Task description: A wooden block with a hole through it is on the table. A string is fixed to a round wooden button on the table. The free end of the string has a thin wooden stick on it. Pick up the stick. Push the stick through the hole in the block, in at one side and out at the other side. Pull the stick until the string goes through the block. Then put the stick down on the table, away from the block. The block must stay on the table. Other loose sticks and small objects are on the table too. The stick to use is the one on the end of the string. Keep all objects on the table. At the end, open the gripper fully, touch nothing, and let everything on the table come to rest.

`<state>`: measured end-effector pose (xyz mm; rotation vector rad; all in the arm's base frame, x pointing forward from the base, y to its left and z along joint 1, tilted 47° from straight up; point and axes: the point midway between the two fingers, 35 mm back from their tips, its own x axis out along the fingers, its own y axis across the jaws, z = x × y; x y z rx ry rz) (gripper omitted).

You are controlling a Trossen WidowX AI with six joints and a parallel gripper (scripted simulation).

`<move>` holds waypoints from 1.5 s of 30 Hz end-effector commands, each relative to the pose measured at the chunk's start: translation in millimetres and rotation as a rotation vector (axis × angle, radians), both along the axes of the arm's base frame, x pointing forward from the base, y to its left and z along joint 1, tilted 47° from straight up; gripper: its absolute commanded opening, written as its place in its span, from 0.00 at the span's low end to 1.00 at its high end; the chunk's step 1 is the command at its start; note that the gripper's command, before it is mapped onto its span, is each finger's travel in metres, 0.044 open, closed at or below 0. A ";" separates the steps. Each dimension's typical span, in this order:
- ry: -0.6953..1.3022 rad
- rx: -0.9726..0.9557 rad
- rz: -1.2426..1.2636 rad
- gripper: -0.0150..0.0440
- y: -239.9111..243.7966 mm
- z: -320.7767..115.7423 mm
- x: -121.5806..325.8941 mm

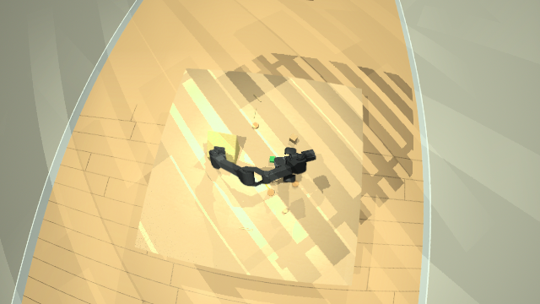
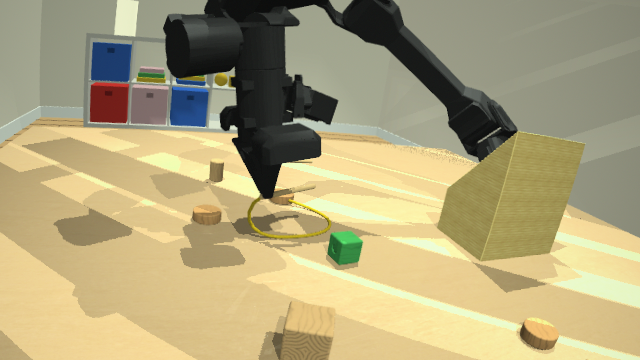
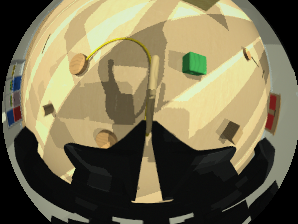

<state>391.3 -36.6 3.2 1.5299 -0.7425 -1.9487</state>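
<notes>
Keeping the hand nearly closed and pinching the stick above the table, the arm should be aligning its tip with the green block's hole, leaving the string slack.

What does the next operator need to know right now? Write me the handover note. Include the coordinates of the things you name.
End effector [image 2: 268, 195] [image 3: 148, 124]: shut on the stick [image 2: 300, 190] [image 3: 154, 72], held above the table.
String [image 2: 290, 237] [image 3: 122, 38]: yellow, looping from the stick to its round wooden button [image 2: 283, 199] [image 3: 78, 64].
Block: apparently the green one [image 1: 272, 159] [image 2: 345, 248] [image 3: 194, 64], on the table, a hole visible in one side.
Done: stick picked up.
Left: push it through the hole and out the other side, pull the string through, lay the stick down away from the block, open fully, touch nothing, let everything come to rest.
</notes>
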 end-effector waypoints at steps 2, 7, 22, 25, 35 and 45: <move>-0.011 0.000 0.012 0.25 1.3 -1.2 7.5; -0.018 0.001 0.020 0.25 2.5 -2.7 13.4; -0.040 0.004 0.045 0.25 6.4 -7.0 31.1; -0.045 0.004 0.050 0.25 7.2 -7.9 34.6; -0.060 0.006 0.067 0.25 9.8 -10.9 46.3; -0.075 0.007 0.085 0.25 12.5 -13.9 57.8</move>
